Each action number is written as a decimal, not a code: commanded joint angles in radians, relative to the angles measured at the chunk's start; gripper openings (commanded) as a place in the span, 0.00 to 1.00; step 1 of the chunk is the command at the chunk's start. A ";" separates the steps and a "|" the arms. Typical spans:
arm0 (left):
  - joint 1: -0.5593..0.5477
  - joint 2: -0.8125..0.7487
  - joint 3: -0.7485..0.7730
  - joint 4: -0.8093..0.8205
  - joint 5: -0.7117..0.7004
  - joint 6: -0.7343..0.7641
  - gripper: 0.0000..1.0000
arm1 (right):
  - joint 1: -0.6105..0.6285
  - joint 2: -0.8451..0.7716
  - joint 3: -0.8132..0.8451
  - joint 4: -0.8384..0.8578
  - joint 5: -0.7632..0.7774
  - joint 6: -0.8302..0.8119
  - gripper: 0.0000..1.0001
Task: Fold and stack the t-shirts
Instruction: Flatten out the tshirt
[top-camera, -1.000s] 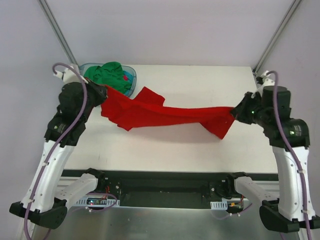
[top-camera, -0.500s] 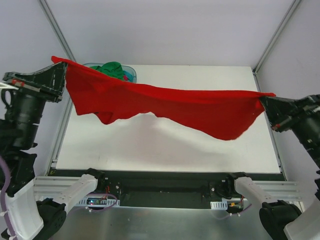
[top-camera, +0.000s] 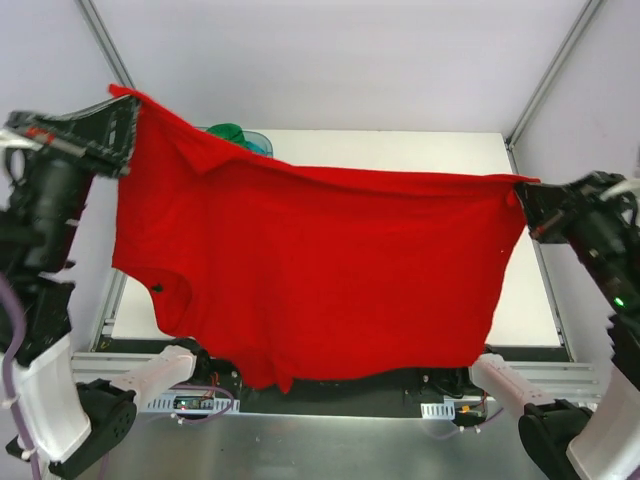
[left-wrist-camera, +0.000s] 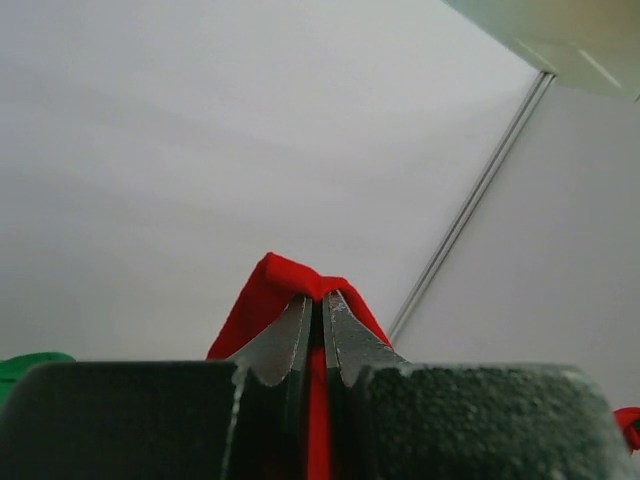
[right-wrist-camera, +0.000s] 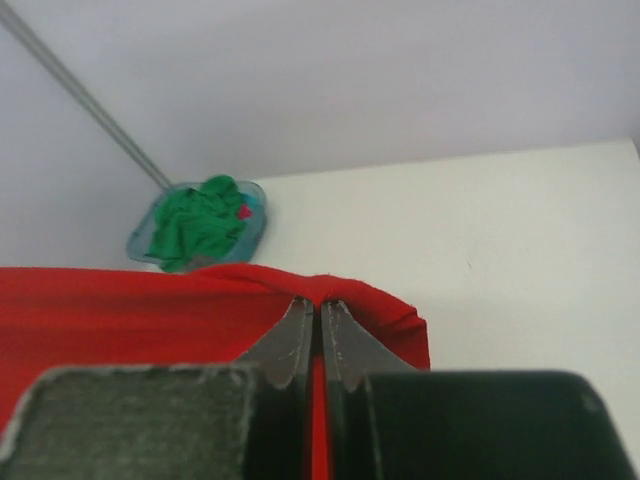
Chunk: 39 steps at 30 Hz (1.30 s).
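Note:
A red t-shirt (top-camera: 320, 270) hangs spread in the air between my two grippers, high above the table. My left gripper (top-camera: 125, 125) is shut on its upper left corner; the red cloth shows pinched between the jaws in the left wrist view (left-wrist-camera: 300, 285). My right gripper (top-camera: 522, 200) is shut on the upper right corner, with red cloth (right-wrist-camera: 150, 315) pinched in the right wrist view. The shirt's lower edge hangs down over the table's near edge. A green t-shirt (top-camera: 226, 132) lies crumpled in a blue basket (right-wrist-camera: 250, 205) at the table's back left.
The white table (top-camera: 400, 150) is mostly hidden behind the hanging shirt. Metal frame posts (top-camera: 555, 65) stand at the back corners. The arm bases and rail (top-camera: 440, 385) run along the near edge.
Both grippers moved higher and further apart, and the red shirt has dropped open from a bunched band into a wide sheet hanging down to the near edge.

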 joint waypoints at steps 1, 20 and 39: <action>0.003 0.147 -0.079 0.049 -0.067 0.025 0.00 | -0.005 0.051 -0.182 0.041 0.231 0.009 0.01; 0.003 1.234 0.110 0.150 -0.026 0.009 0.99 | -0.269 0.870 -0.434 0.365 0.056 0.047 0.64; -0.075 0.688 -0.725 0.161 0.136 -0.088 0.99 | -0.171 0.449 -1.075 0.422 -0.017 0.023 0.96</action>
